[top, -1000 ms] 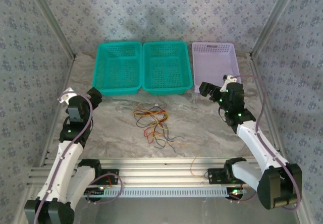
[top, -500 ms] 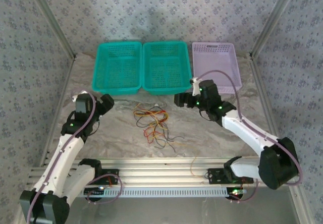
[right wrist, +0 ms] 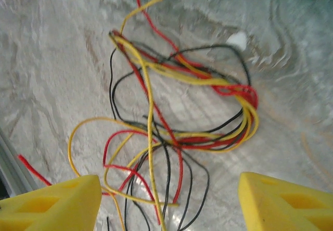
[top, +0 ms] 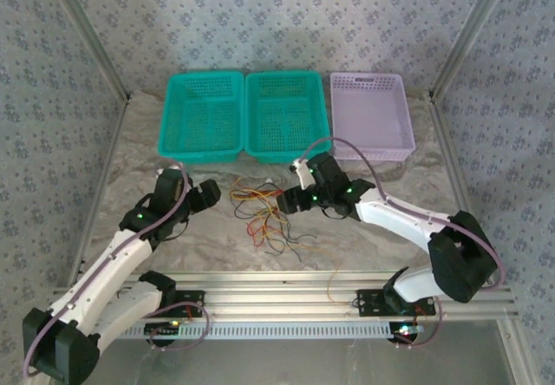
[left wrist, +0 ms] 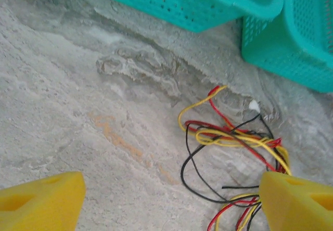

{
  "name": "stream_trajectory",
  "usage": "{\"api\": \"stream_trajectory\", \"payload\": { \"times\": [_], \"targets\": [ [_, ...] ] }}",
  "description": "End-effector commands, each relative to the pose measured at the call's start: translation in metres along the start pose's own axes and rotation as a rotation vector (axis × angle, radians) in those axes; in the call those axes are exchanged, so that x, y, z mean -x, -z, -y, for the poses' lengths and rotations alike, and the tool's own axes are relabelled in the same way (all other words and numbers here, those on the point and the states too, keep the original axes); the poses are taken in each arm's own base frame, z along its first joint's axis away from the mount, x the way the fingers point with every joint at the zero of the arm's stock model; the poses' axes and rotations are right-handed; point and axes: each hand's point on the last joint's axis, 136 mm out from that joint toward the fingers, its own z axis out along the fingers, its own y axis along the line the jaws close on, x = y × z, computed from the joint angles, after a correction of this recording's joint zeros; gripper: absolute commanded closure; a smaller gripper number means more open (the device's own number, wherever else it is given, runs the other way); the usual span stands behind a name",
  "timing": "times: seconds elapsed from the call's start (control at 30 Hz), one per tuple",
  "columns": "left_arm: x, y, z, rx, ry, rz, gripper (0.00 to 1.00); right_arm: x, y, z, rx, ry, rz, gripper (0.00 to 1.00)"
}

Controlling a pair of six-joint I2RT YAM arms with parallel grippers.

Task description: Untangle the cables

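Cables (top: 264, 212): lay tangled on the table (top: 347, 246), just before the teal baskets (top: 286, 155), between both pincers.
Left pincer (left wrist: 166, 200): wide, empty.
Right pincer (right wrist: 169, 202): wide, empty, over the tangle.
Risk: closing there could pinch several strands, dragging the clump and tightening it.

- Teal baskets (top: 201, 153): two, side by side, upper centre.
- Lilac basket (top: 390, 151): one, upper right.
- Cables (top: 262, 209): one tangle, centre; three colours (yellow, red, black); strand count unclear.
- Robot arms (top: 117, 259): two.
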Motion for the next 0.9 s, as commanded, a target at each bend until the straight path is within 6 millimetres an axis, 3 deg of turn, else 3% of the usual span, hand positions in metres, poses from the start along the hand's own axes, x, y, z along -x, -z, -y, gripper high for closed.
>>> {"api": "stream_trajectory", "payload": {
  "times": [0.0, 0.2, 0.37, 0.57, 0.7, 0.8, 0.87],
  "targets": [
    [-0.005, -0.006, 0.004, 0.011, -0.054, -0.008, 0.14, -0.025, -0.014, -0.008, -0.007, 0.044, -0.066, 0.28],
    [-0.010, -0.015, 0.010, 0.017, -0.080, -0.027, 0.15, -0.022, -0.044, -0.030, 0.019, 0.095, -0.089, 0.33],
    [-0.011, -0.016, 0.011, 0.009, -0.066, -0.016, 0.15, -0.014, -0.069, -0.002, -0.148, 0.117, -0.103, 0.51],
    [-0.018, -0.020, 0.009, 0.012, -0.059, -0.018, 0.15, 0.003, -0.088, 0.016, -0.259, 0.151, -0.116, 0.63],
    [-0.020, -0.020, 0.007, 0.022, -0.065, -0.020, 0.15, 0.008, -0.106, 0.020, -0.267, 0.177, -0.140, 0.80],
    [-0.020, -0.019, 0.005, 0.027, -0.065, -0.015, 0.15, 0.030, -0.109, 0.015, -0.258, 0.195, -0.110, 0.97],
    [-0.021, -0.019, 0.004, 0.030, -0.063, -0.014, 0.15, 0.041, -0.106, 0.005, -0.233, 0.214, -0.089, 1.00]
  ]
}}
